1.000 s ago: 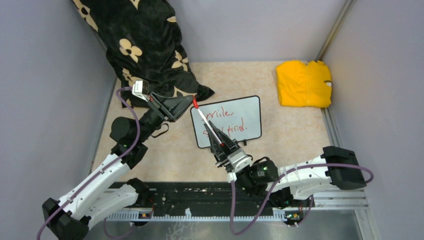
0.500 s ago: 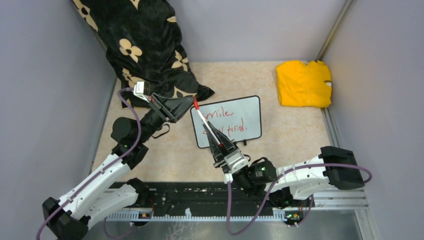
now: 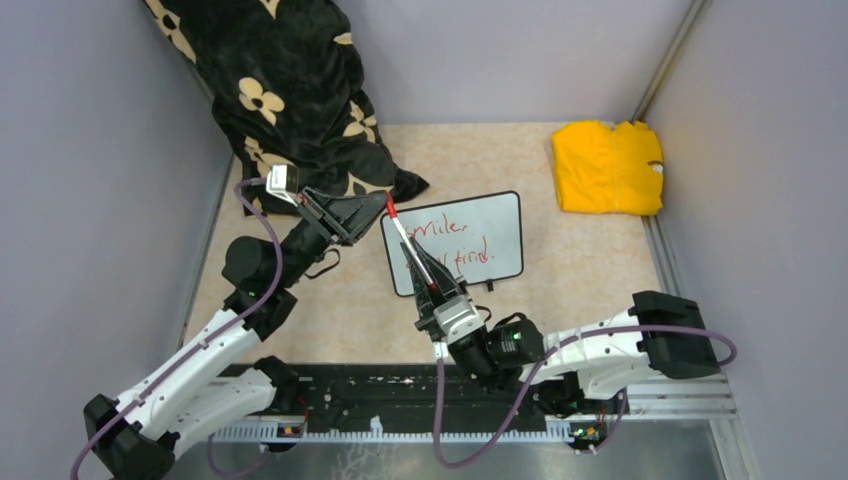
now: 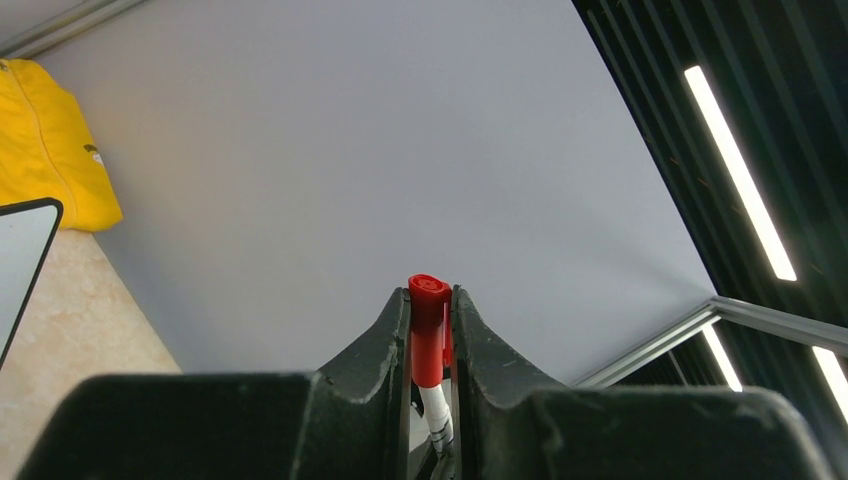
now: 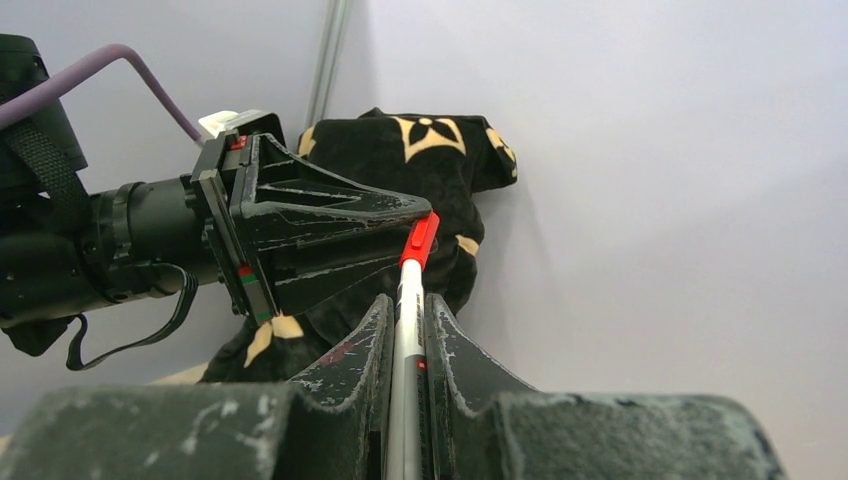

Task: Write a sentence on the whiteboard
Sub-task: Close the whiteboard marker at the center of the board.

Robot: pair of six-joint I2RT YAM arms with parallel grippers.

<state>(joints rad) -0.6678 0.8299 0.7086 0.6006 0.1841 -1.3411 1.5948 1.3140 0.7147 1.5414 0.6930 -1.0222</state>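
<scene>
**Step in hand (judged): seating the cap on the marker.** Both lines of writing are on the board, so the writing itself appears complete.

1. The right gripper is nearest the bases. Its jaws are nearly closed and clamp the white barrel of the marker, which runs out between them in the right wrist view.
2. At the far end of the barrel sits the red cap. The left gripper comes in from the left with its jaws pinched on this cap. The left wrist view shows the cap upright between the two fingers, its top just proud of them.
3. To do the step well, keep barrel and cap on one axis. Push along that axis only, with no sideways load, and hold both grips firm until the cap is fully home. Release one gripper only after that.
4. Risk: a skewed push may jam the cap or twist the barrel in the right jaws.

**Position of the task items.** The whiteboard lies flat on the table, beyond the right gripper. The sentence is in red, just right of the barrel. No finger touches either. From above, the barrel crosses the board's left part.

Farther back lie a yellow cloth and a black flowered cloth.
</scene>
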